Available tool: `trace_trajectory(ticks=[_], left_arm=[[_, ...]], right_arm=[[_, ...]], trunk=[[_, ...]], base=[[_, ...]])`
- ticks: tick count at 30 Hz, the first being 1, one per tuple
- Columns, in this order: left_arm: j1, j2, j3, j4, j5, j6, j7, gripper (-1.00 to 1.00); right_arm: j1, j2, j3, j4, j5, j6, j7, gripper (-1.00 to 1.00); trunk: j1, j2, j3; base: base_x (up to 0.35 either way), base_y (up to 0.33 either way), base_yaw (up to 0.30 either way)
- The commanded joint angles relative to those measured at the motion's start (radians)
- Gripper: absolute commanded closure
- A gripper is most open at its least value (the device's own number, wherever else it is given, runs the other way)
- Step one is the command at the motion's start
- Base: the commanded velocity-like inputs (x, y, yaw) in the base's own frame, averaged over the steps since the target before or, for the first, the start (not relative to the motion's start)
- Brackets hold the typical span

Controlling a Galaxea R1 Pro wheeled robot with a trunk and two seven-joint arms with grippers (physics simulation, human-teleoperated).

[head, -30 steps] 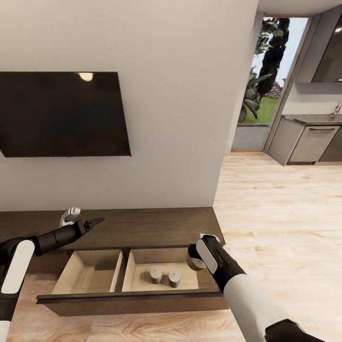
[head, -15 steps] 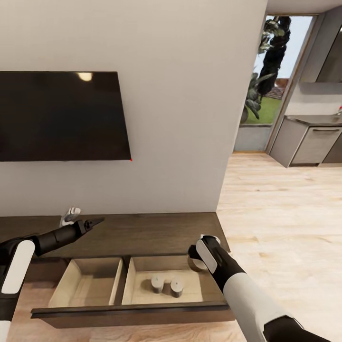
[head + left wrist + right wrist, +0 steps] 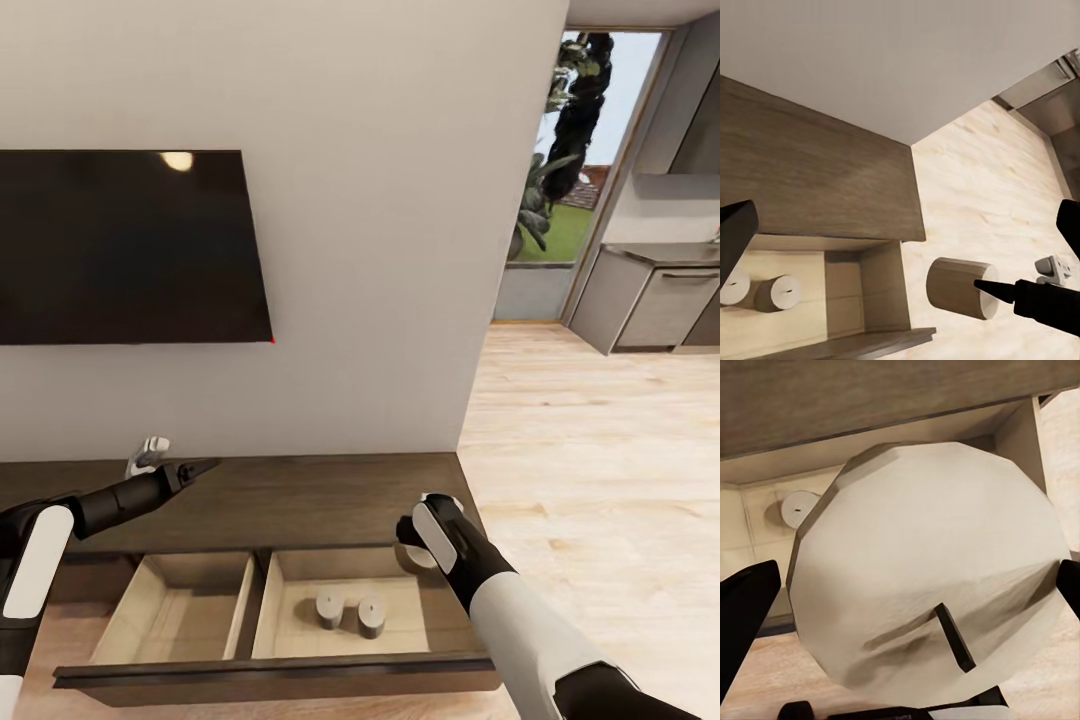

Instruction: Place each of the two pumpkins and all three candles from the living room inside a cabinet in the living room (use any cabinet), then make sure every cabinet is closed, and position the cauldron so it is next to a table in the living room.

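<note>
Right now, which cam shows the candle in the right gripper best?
Right wrist view: the held candle is close up, wick end on, between the right gripper fingers. Left wrist view shows its side. Head view shows a sliver behind the wrist.

2 candles (image 3: 349,611) stand in the cabinet's (image 3: 300,490) open right drawer compartment.

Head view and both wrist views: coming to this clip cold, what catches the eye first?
The open drawer of the dark cabinet, with two candles standing side by side in its right compartment. Above that compartment's right end, the right gripper holds a third candle, which looms large between the fingers in the right wrist view. The big black TV on the wall above dominates the head view's left.
</note>
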Motion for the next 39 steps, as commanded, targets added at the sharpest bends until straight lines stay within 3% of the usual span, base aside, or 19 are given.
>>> trace_trajectory(ticks=[1, 8, 22, 33, 39], left_arm=[[-0.001, 0.0, 0.002, 0.0, -0.005, 0.006, -0.007, -1.0], [-0.001, 0.001, 0.002, -0.004, 0.002, 0.012, -0.009, -1.0], [-0.001, 0.001, 0.005, -0.01, 0.004, 0.014, -0.01, -1.0], [-0.001, 0.001, 0.004, -0.01, 0.004, 0.014, -0.01, -1.0], [-0.001, 0.001, 0.005, -0.01, 0.004, 0.014, -0.01, -1.0]], right_arm=[[-0.001, 0.0, 0.003, -0.001, -0.009, 0.002, -0.009, 1.0], [-0.001, 0.0, 0.003, -0.001, -0.01, 0.004, -0.004, 1.0], [0.0, 0.0, 0.006, -0.002, -0.01, 0.065, -0.004, 1.0], [0.013, 0.0, 0.008, -0.007, -0.008, 0.057, 0.001, 1.0], [0.02, 0.0, 0.01, -0.007, -0.005, 0.016, 0.002, 1.0]], trunk=[[0.0, -0.001, -0.001], [0.0, -0.001, -0.001], [0.054, -0.099, -0.045], [0.096, -0.176, -0.08], [0.119, -0.218, -0.099]], base=[[0.019, 0.004, 0.0], [0.004, 0.001, 0.0], [0.0, 0.0, 0.0], [0.0, 0.0, 0.0], [0.0, 0.0, 0.0]])
